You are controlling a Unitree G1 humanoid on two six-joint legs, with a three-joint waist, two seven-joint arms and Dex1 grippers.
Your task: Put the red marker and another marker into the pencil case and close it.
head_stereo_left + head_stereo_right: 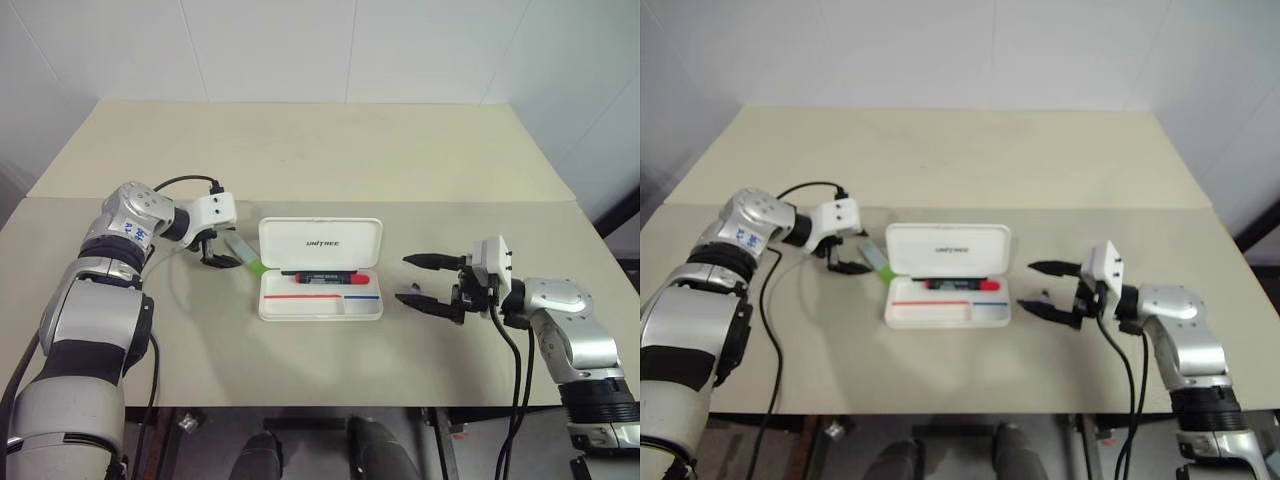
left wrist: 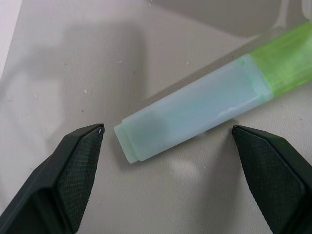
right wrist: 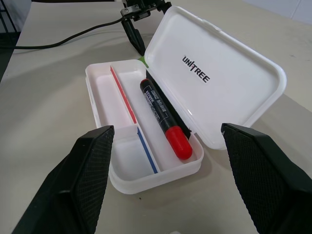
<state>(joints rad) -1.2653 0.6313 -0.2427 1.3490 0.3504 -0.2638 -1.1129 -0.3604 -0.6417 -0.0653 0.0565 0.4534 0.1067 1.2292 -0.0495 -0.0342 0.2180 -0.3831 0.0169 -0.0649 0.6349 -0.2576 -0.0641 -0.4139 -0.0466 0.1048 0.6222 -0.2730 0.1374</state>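
The white pencil case (image 1: 300, 309) lies open in the middle of the table, its lid (image 3: 219, 83) standing up at the back. The red marker (image 1: 325, 277) rests inside the case along the hinge side, red cap toward my right arm. The other marker, a mint highlighter (image 2: 195, 109) with a lime-green cap, lies on the table just left of the case. My left gripper (image 1: 213, 255) is open and tilted down, with its fingers on either side of the highlighter's butt end. My right gripper (image 1: 425, 280) is open and empty, held level to the right of the case and pointing at it.
The beige table (image 1: 330, 150) runs back to a white wall, with a seam across it behind the case. A black cable (image 1: 185, 181) loops over my left wrist. The table's front edge (image 1: 330, 403) is close below the case.
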